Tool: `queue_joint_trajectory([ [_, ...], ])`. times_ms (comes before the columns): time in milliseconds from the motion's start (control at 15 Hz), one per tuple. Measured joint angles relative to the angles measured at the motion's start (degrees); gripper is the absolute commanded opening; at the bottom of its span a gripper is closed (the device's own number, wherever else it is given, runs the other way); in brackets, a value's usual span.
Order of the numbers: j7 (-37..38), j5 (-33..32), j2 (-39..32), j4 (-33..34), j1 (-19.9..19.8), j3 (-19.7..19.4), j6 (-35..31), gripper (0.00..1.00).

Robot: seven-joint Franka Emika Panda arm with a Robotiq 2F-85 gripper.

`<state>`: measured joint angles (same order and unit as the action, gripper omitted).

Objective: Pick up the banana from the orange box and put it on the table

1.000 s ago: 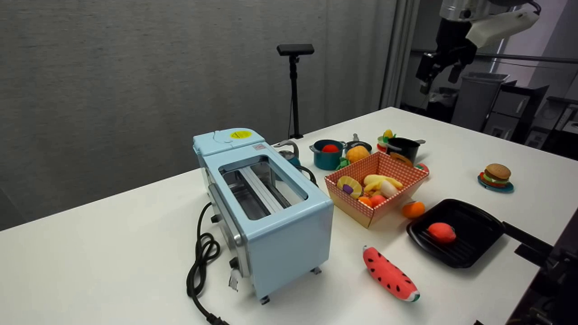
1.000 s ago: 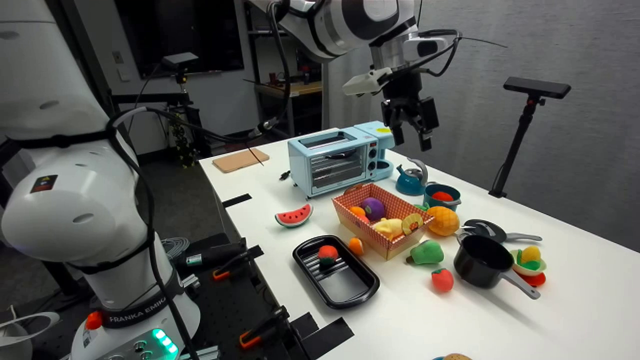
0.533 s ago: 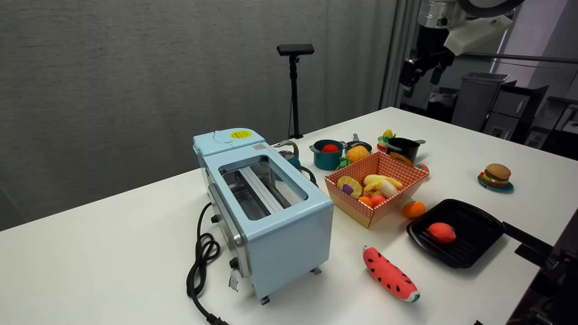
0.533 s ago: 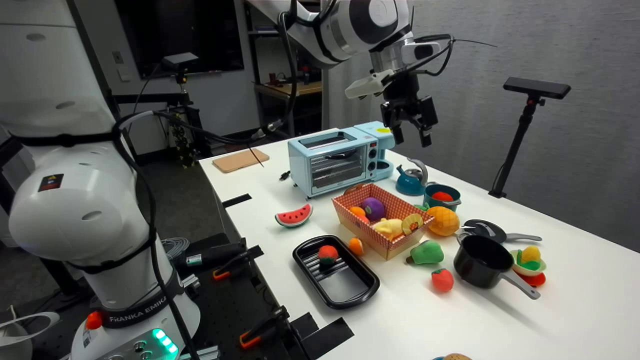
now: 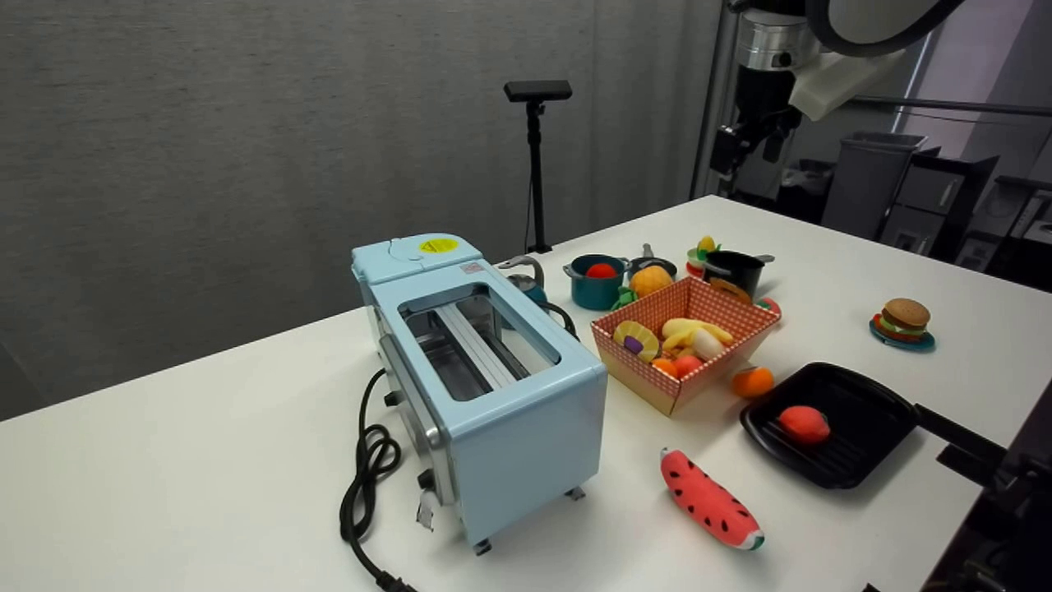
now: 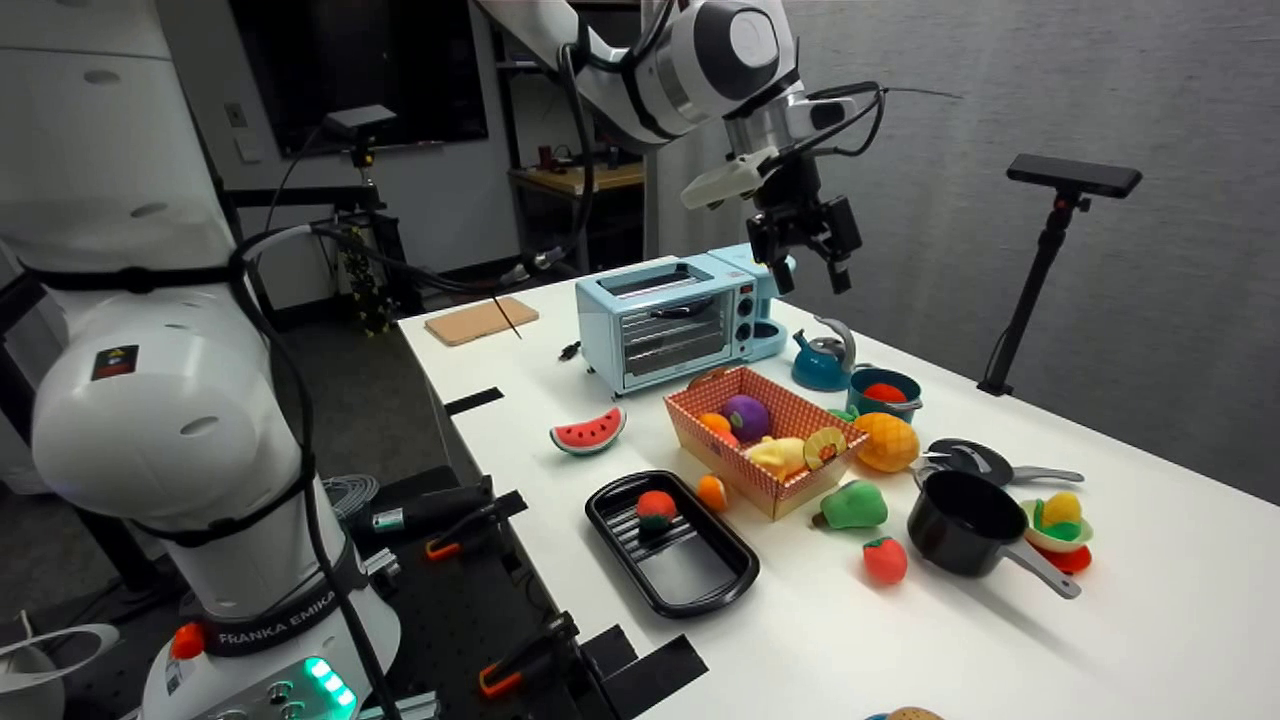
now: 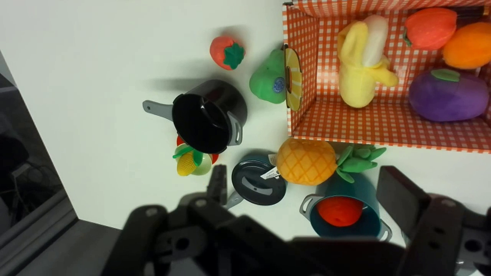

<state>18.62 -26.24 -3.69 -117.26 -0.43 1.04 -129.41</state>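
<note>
The half-peeled yellow plush banana [image 7: 358, 82] lies in the orange-checked flared box [image 7: 356, 123], up the wrist view from the empty, wide-spread black gripper [image 7: 307, 183], long axis nearly square to the jaws' line.

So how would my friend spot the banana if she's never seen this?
On the white table, find the blue toaster oven, then the orange checked box near it. Inside, beside a purple toy, the yellow banana alone is peeled open, showing white.
</note>
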Motion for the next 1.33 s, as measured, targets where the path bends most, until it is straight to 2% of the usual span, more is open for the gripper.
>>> queue_joint_trajectory([
  [733, -1.9, -5.0, -0.7, -1.3, 2.3, 0.1, 0.1, 1.00],
  [1333, -2.5, -4.6, -0.9, -1.4, 2.4, 0.1, 0.1, 1.00],
])
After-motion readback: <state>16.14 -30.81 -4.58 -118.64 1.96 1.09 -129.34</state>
